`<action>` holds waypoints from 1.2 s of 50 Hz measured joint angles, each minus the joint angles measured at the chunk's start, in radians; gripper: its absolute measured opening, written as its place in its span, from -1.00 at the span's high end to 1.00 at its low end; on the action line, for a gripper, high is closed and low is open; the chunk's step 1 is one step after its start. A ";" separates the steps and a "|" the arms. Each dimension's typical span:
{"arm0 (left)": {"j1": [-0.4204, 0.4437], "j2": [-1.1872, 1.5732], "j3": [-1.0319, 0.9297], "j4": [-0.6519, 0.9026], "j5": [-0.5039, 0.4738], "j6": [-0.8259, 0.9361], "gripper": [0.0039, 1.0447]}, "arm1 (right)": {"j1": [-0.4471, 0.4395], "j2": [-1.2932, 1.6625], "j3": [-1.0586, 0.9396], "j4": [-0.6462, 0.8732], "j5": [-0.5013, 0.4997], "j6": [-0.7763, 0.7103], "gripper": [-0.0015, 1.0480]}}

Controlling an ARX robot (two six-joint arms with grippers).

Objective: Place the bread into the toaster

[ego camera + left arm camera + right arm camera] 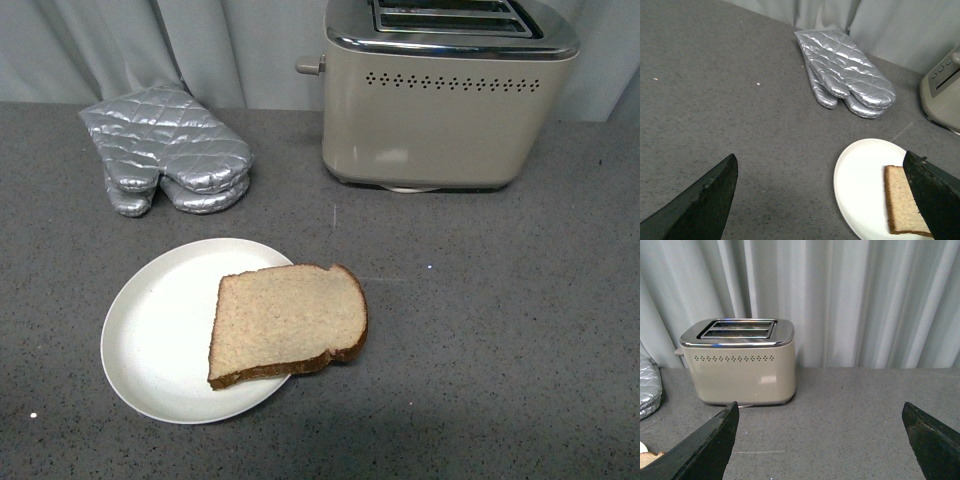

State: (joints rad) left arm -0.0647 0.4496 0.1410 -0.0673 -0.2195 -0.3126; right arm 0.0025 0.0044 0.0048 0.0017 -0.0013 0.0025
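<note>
The bread (288, 322), a light-brown slice with a dark crust, lies flat on the right side of a round white plate (160, 325), overhanging its rim. The beige toaster (445, 100) with a chrome top and two slots stands at the back right, its knob on the left side. Neither gripper shows in the front view. My left gripper (826, 200) is open and empty above the counter, the plate (860, 180) and bread (902, 205) by one finger. My right gripper (822, 440) is open and empty, facing the toaster (740, 365) from a distance.
A silver quilted oven mitt (165, 150) lies at the back left of the grey counter (500, 330); it also shows in the left wrist view (845, 70). A grey curtain (865, 300) hangs behind the counter.
</note>
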 joint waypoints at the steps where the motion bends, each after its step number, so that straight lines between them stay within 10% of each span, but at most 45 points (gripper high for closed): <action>1: -0.002 0.022 0.004 0.014 0.003 -0.006 -0.88 | 0.000 0.000 0.000 0.000 0.000 0.000 -0.81; 18: -0.044 0.805 0.190 0.367 0.095 -0.012 -0.88 | 0.000 0.000 0.000 0.000 0.000 0.000 -0.81; 55: -0.030 1.437 0.441 0.327 0.193 0.065 -0.88 | 0.000 0.000 0.000 0.000 0.000 0.000 -0.81; 60: -0.032 1.476 0.456 0.314 0.206 0.058 -0.64 | 0.000 0.000 0.000 0.000 0.000 0.000 -0.81</action>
State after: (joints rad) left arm -0.0967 1.9255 0.5972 0.2470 -0.0135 -0.2550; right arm 0.0025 0.0040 0.0048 0.0017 -0.0013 0.0025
